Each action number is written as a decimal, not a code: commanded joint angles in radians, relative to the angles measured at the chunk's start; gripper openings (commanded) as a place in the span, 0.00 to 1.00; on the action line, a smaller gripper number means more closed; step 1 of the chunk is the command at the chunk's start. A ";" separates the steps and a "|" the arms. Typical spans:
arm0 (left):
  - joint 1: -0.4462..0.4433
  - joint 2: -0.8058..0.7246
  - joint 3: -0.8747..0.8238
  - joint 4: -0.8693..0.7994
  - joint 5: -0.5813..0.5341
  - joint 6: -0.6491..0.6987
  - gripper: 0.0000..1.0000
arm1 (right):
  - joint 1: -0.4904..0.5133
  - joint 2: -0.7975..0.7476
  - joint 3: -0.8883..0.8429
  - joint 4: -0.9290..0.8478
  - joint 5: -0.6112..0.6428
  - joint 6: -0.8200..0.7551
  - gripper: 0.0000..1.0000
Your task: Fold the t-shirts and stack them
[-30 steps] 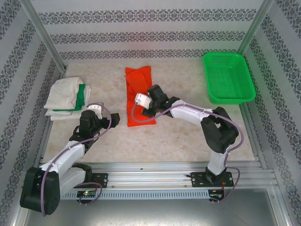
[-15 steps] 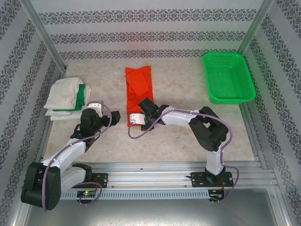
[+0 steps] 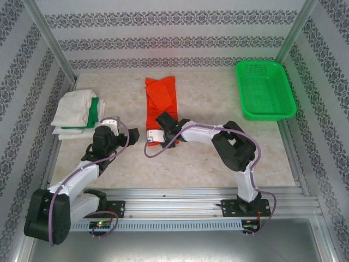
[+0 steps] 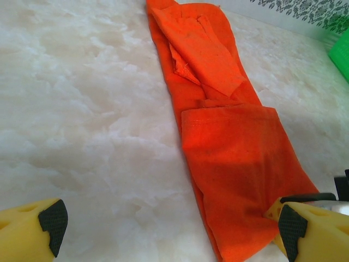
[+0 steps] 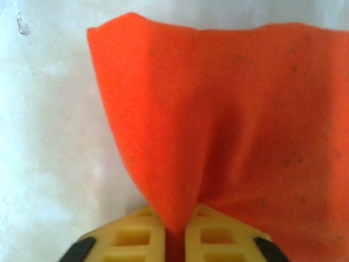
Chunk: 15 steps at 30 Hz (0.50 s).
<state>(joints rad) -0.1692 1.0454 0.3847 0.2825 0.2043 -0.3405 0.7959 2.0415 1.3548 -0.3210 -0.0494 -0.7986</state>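
Pinching the near end of the orange-red t-shirt (image 3: pixel 162 97), mid-table.
My right gripper (image 5: pixel 174 232) is clamping a fold of it, probably the middle of the near edge. My left gripper (image 4: pixel 169 225) is hovering just left, fingers apart. The off-white and green t-shirts (image 3: pixel 76 112) are lying stacked far left.

Top view: right gripper (image 3: pixel 151 137) over middle of near edge of orange shirt (image 3: pixel 161 95), edge partly hidden beneath it. Green shirt (image 3: pixel 96 109) mostly buried under off-white shirt (image 3: pixel 73 109); layer count impossible to tell. Left wrist view: left gripper (image 4: pixel 169 225) fingers clipped by bottom edge, shirt's near end cut there too, basket (image 4: pixel 341 54) just a sliver at right edge. Right wrist view: pinched fold vanishes between pads, cloth runs off right edge.
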 commanded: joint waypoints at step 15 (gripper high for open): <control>-0.112 0.157 0.180 -0.153 -0.137 -0.097 1.00 | 0.000 -0.359 -0.365 -0.066 -0.045 0.188 0.00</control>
<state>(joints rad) -0.2630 1.1549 0.5259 0.1780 0.1001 -0.3595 0.7944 1.7634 1.0466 -0.3412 -0.0803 -0.6769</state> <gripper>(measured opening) 0.999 0.046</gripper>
